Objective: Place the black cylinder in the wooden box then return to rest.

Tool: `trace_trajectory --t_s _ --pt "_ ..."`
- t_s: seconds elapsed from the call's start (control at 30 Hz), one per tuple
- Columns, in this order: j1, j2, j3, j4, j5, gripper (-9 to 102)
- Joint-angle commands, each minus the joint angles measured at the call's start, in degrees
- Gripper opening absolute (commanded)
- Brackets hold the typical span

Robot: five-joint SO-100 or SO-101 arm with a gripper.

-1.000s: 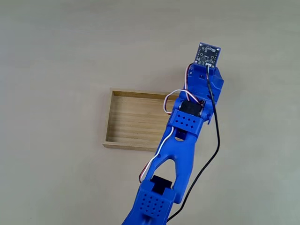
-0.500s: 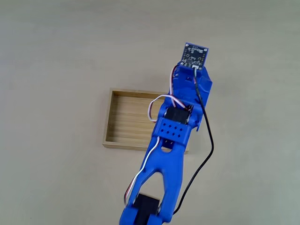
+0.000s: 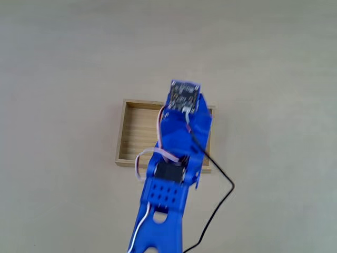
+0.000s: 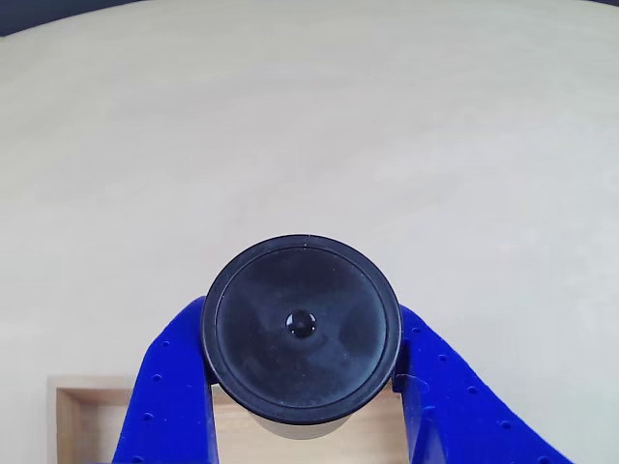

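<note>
In the other view the black cylinder (image 4: 301, 333) fills the lower middle, its round flat top facing the camera, clamped between the two blue fingers (image 4: 164, 387) of my gripper (image 4: 305, 382), which is shut on it. Below it a corner of the wooden box (image 4: 73, 411) shows at the bottom left. In the fixed view the blue arm (image 3: 176, 147) reaches over the right half of the wooden box (image 3: 134, 132), and the arm hides the gripper and cylinder there.
A pale, plain tabletop (image 3: 63, 63) surrounds the box on all sides. A black cable (image 3: 218, 203) loops from the arm's wrist down to the right. A small circuit board (image 3: 184, 96) sits on top of the wrist.
The arm has swung left and pulled back toward the bottom of the fixed view, from right of the box's far corner to over the box's right half.
</note>
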Motion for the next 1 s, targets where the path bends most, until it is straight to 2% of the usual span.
trace_trajectory --t_s 0.0,0.4,0.97 --pt "-1.23 -16.44 7.56 -2.64 -0.35 16" --pt "-2.02 -25.84 25.49 -8.17 0.0 16" --pt "-2.64 -10.11 23.64 -17.14 0.53 16"
